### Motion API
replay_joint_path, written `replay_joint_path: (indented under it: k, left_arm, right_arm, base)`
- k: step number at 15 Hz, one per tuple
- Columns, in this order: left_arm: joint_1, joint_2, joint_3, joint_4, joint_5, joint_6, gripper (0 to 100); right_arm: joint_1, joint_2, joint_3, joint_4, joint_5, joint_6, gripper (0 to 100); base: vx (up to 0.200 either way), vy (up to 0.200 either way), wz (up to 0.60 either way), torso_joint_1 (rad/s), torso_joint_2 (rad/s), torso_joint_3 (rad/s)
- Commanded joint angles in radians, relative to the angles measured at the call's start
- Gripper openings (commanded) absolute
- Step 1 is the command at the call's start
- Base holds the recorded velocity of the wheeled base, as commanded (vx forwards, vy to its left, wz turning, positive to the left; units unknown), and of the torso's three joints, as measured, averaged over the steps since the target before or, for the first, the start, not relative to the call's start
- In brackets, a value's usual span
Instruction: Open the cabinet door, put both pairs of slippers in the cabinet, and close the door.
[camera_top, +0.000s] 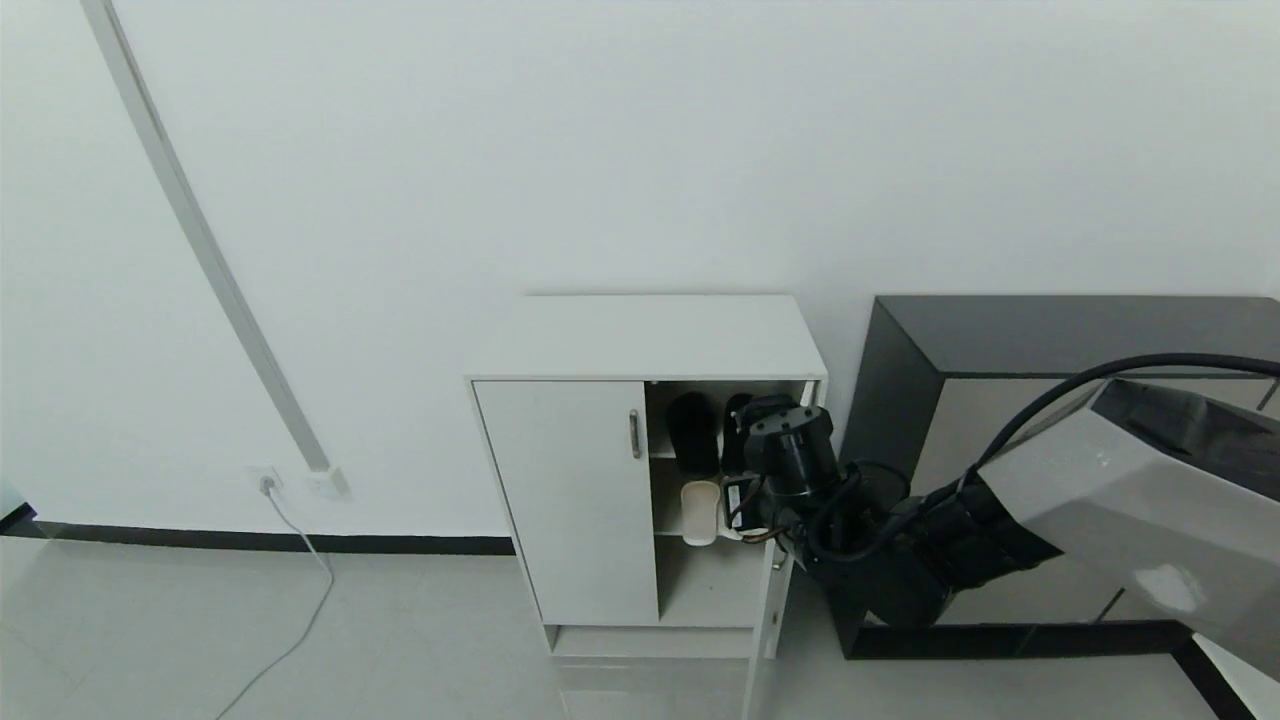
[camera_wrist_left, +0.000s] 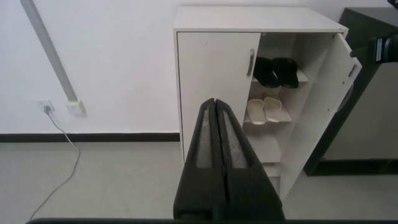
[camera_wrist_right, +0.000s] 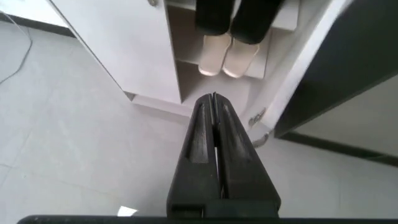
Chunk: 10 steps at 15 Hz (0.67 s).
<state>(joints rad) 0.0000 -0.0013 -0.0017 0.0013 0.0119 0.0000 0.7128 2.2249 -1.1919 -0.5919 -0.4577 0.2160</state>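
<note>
I'm seeing black slippers (camera_wrist_left: 277, 71) sitting on the upper shelf of the cabinet (camera_top: 640, 335), white slippers (camera_wrist_left: 267, 110) below (door (camera_wrist_left: 326, 106) standing open); left gripper (camera_wrist_left: 214, 102) and right gripper (camera_wrist_right: 214, 98) are showing jaws pressed together.

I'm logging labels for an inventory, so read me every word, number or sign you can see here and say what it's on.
No text can be read in any view.
cabinet: plain white door and top, no print to be seen.
black slippers and white slippers: no marking can be made out.
wall socket: too small to tell whether it bears any marking.
</note>
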Motion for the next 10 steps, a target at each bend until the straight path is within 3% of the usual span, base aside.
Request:
replay_joint_path:
  k: [1,4,10]
  left_arm:
    - [0.000,0.001,0.000,0.000,0.000,0.000,0]
    - [0.000,0.001,0.000,0.000,0.000,0.000,0]
    - [0.000,0.001,0.000,0.000,0.000,0.000,0]
  right_arm:
    - [-0.013,-0.002,0.000,0.001,-0.007,-0.009,0]
    - [-0.049,-0.010,0.003,0.011,-0.078,-0.063,0]
    - [-0.104,0.027,-0.002,0.047,-0.084,-0.095,0]
  base:
    - [0.000,0.000,0.00,0.000,0.00,0.000]
    - [0.000,0.000,0.00,0.000,0.00,0.000]
    - [0.000,0.000,0.00,0.000,0.00,0.000]
